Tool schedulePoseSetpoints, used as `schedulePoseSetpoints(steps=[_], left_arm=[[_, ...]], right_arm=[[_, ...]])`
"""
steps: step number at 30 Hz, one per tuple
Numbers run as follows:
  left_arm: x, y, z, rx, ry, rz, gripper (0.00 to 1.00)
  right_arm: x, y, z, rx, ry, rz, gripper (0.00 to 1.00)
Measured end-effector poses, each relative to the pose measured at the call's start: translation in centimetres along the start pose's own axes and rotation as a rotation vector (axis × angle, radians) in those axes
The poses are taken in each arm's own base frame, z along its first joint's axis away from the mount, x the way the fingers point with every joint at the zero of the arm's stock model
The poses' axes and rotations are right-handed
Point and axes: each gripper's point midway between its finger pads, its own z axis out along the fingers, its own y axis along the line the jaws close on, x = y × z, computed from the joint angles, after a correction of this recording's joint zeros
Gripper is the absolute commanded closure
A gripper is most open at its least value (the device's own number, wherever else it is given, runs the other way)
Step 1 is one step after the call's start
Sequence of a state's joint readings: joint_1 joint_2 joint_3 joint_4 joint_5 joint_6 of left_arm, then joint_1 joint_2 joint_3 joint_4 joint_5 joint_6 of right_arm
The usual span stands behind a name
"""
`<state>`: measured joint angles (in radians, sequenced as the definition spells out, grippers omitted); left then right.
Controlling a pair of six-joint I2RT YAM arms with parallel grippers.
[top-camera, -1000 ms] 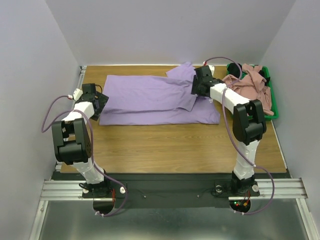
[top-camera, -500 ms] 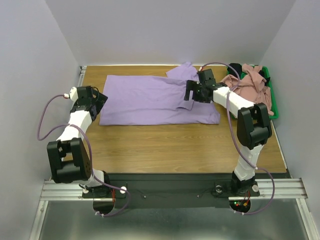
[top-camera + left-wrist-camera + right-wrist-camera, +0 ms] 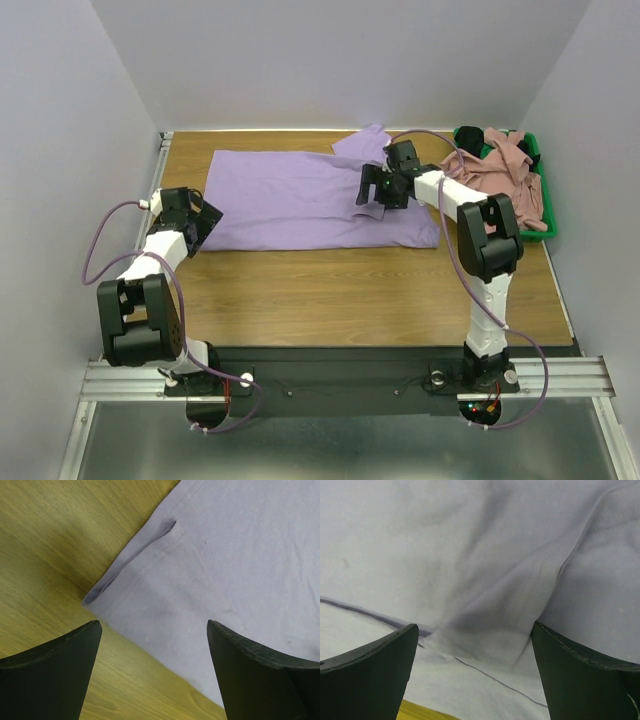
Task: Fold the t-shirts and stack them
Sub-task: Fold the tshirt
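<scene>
The lavender t-shirt (image 3: 300, 200) lies flat across the far half of the table, a sleeve sticking out at the far right. My left gripper (image 3: 205, 218) is open over its near left corner; the left wrist view shows the hem corner (image 3: 125, 575) just ahead of the jaws. My right gripper (image 3: 370, 195) is open low over the folded-in sleeve; the right wrist view shows that sleeve's seam (image 3: 530, 595) between the jaws. The dusty pink t-shirt (image 3: 500, 170) lies bunched in the green bin (image 3: 548, 215), with a bit of the black t-shirt (image 3: 472, 135) at the bin's far end.
The bin stands at the table's right edge. White walls close in the left, back and right sides. Bare wood (image 3: 350, 290) lies between the shirt and the arm bases.
My left gripper swung out and came back to the shirt's near left corner. My right gripper moved left and nearer along the sleeve. The shirt's near layer has been flattened.
</scene>
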<state>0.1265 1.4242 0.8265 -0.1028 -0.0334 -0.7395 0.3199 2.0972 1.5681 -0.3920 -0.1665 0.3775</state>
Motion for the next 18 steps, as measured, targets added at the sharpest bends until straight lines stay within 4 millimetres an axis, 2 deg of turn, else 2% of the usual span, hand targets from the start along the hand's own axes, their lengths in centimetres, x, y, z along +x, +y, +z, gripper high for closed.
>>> schedulePoseSetpoints(steps=[10, 14, 18], left_arm=[[0.3, -0.2, 0.8, 0.012, 0.012, 0.013, 0.02], [0.4, -0.2, 0.8, 0.015, 0.016, 0.018, 0.02], [0.4, -0.2, 0.8, 0.017, 0.019, 0.025, 0.02]], right_arm=[[-2.5, 2.4, 1.8, -0.093, -0.014, 0.017, 0.01], [-5.5, 3.7, 2.7, -0.121, -0.068, 0.063, 0.0], [-8.2, 4.4, 2.6, -0.118, -0.137, 0.107, 0.0]])
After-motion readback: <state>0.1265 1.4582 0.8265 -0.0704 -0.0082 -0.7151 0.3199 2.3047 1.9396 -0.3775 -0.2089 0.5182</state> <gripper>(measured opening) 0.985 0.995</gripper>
